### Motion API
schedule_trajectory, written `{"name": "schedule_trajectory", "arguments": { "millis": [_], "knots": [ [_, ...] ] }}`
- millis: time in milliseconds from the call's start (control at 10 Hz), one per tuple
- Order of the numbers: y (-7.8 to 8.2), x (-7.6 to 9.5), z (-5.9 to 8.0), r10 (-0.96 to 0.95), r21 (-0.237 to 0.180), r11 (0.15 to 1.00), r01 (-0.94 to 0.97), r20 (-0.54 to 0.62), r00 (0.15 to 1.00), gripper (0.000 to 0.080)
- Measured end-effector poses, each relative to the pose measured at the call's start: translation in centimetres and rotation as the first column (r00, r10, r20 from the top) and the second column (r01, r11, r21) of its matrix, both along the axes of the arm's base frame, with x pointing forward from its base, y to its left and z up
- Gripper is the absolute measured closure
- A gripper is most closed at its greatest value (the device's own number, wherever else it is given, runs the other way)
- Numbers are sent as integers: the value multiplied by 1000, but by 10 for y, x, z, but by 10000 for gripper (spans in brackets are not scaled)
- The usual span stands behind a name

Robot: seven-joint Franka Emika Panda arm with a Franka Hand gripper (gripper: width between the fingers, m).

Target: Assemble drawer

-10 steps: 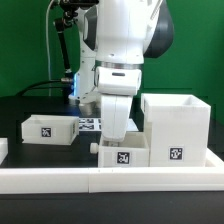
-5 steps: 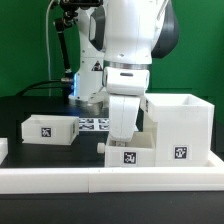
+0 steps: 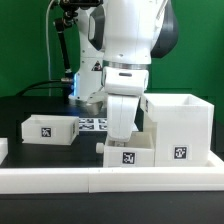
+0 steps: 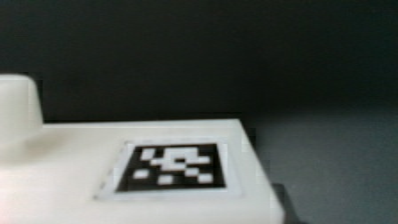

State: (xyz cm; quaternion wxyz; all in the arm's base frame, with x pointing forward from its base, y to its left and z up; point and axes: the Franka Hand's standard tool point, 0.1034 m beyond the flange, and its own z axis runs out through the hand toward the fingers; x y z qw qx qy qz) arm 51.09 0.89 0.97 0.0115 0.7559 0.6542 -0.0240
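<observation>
Marker board [image 3: 88, 124] flat on black table [image 3: 15, 108] (green backdrop [image 3: 25, 40] behind)

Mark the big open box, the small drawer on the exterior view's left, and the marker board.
big open box [image 3: 190, 120]: exterior view, front wall above its tag.
small drawer [image 3: 63, 133]: exterior view, front face beside its tag.
marker board [image 3: 90, 124]: exterior view, tagged top surface.

White robot arm shell [image 3: 130, 30]: glossy, smooth plastic. Tall white open box [image 3: 178, 122] and small white drawer [image 3: 128, 153] just beside it: matt, smooth plastic. Black tabletop [image 3: 25, 108]: matt. Black-and-white printed tag [image 4: 175, 166]: flat, matt.
</observation>
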Motion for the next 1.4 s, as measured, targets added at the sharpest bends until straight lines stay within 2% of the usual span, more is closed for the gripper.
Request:
{"name": "schedule_trajectory", "arguments": {
  "millis": [200, 400, 1400],
  "knots": [
    [-6, 0, 0, 52, 0, 999, -52, -2, 999, 758],
    [-2, 1, 0, 117, -16, 993, -117, -1, 993, 758],
    [3, 6, 2, 106, -22, 994, -106, 10, 994, 758]
  ]
}}
